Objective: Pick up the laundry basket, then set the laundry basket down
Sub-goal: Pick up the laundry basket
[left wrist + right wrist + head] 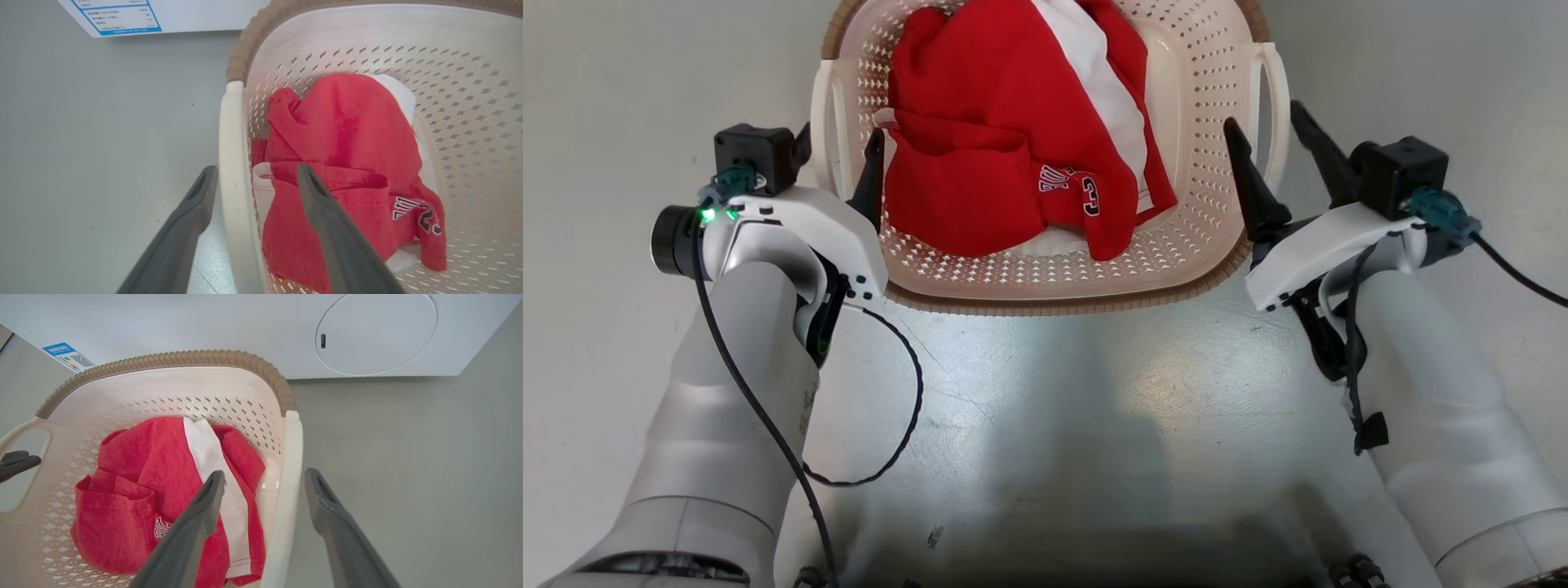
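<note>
The cream-white perforated laundry basket [1201,98] with its brown rim sits on the grey floor just ahead of me, holding a red and white garment [996,122]. My left gripper [841,135] is open, one finger inside the basket wall and one outside, straddling the left white handle [821,114]. My right gripper [1262,114] is open in the same way around the right handle [1274,90]. In the left wrist view the handle bar [231,163] runs between the fingers of the left gripper [257,171]. In the right wrist view the handle [290,465] stands between the fingers of the right gripper [265,475].
A white washing machine [367,335] with a round door stands right behind the basket [163,388]. Its labelled lower front [118,16] appears past the basket [449,81] in the left wrist view. Grey floor [1045,392] lies between me and the basket.
</note>
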### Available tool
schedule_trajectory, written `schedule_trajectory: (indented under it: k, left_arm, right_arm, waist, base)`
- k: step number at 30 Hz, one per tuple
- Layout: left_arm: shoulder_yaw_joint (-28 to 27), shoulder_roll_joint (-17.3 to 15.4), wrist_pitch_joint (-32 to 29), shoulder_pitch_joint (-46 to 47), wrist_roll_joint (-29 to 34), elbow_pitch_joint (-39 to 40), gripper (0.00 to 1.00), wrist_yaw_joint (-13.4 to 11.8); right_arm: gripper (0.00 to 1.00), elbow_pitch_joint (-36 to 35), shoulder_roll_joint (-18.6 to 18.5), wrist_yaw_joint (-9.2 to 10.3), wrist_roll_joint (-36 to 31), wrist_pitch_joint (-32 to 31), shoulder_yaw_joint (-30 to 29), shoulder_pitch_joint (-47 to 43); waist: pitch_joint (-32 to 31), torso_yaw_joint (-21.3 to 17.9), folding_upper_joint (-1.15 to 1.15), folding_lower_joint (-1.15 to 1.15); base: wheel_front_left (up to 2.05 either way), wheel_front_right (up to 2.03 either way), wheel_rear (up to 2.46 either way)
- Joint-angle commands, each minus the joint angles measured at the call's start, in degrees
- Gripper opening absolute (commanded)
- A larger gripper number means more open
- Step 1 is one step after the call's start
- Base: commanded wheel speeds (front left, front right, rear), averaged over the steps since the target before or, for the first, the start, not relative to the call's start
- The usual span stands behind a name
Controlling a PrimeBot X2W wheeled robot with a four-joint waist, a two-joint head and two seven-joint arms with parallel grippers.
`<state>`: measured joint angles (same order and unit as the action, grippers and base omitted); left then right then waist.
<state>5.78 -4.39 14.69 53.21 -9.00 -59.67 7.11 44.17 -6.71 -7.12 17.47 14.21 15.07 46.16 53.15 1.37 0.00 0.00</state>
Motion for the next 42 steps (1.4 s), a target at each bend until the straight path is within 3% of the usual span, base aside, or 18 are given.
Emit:
schedule_trajectory:
  k: [1,33,34,35,36,42]
  left_arm:
    - [-0.71,-2.26,0.3,-0.22,0.52,-0.15,1.0,-0.02]
    - [1.32,-2.49,0.3,3.21,0.18,-3.4,1.0,-0.42]
    - [1.4,-2.54,0.3,3.25,0.19,-3.41,0.9,-0.41]
    - [1.5,-2.58,0.3,3.31,0.18,-3.47,0.31,-0.39]
    - [1.58,-2.59,0.3,3.39,0.11,-3.65,0.0,-0.35]
    - [2.42,-2.78,0.3,3.57,-0.04,-5.72,0.0,-0.33]
  right_arm:
    - [1.0,0.24,1.21,-0.36,0.75,0.79,1.1,-1.23]
    - [1.0,5.87,2.72,-0.36,1.76,0.79,0.8,2.06]
    - [1.0,6.01,2.74,-0.36,1.7,0.79,0.77,2.21]
    - [0.57,6.23,2.77,-0.36,1.73,0.79,0.62,2.35]
    - [0.0,6.44,2.81,-0.36,1.84,0.79,0.31,2.51]
    - [0.0,9.12,3.15,-0.36,0.03,0.79,-2.28,2.74]
  waist:
    - [0.06,-0.23,0.0,0.0]
    - [1.89,-0.59,0.0,0.0]
    - [1.94,-0.61,0.0,0.0]
    - [1.98,-0.64,0.0,0.0]
    - [1.99,-0.68,0.0,0.0]
    - [0.83,-0.86,0.0,0.0]
  base:
    - [0.0,0.0,0.0]
    - [0.0,0.0,0.0]
    - [0.0,0.0,0.0]
    - [0.0,0.0,0.0]
    - [0.0,0.0,0.0]
    - [0.0,0.0,0.0]
